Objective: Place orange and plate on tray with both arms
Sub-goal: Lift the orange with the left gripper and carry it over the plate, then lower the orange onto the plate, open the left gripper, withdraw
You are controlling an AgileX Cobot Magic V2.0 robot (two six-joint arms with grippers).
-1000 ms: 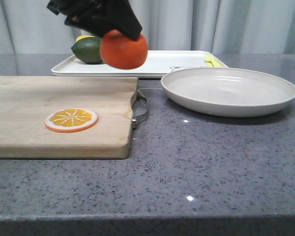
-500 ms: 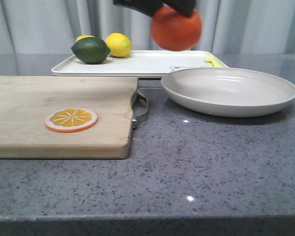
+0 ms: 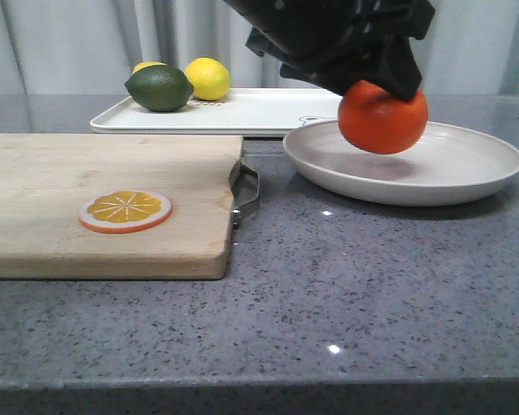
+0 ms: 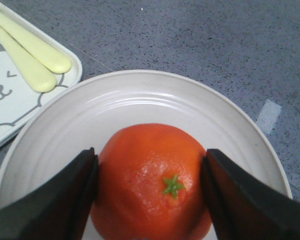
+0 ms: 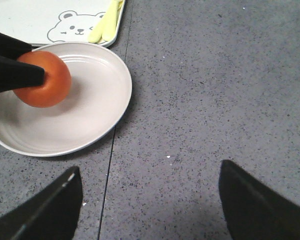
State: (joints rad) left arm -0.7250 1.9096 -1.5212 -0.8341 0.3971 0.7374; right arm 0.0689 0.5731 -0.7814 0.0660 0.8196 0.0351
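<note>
The left gripper (image 4: 150, 192) is holding the orange (image 3: 382, 116) over the plate (image 3: 467, 164), its two dark fingers (image 4: 65, 200) clamped on either side of the fruit; in the left wrist view the orange's small green stem mark is facing the camera; in the front view the orange is hanging above the plate's hollow, a soft shadow lying under it, and whether it is touching the plate's surface I cannot tell. The plate is resting on the grey speckled desk (image 3: 329, 285), just in front of the white tray (image 3: 268, 112); the near edge of the tray is sitting right behind the plate's far rim. On the tray a green lime (image 3: 159, 87) and a yellow lemon (image 3: 208, 78) are lying side by side at its left end; a pale yellow utensil pair (image 4: 27, 57) is lying beside a printed bear face (image 5: 75, 27) at its right end. The right gripper (image 5: 150, 210) is hovering over bare desk to the right of the plate, its fingers (image 5: 47, 210) spread wide apart and holding nothing. To the left, a wooden cutting board (image 3: 86, 199) with a metal handle (image 3: 246, 192) is carrying a flat orange slice (image 3: 125, 210).
</note>
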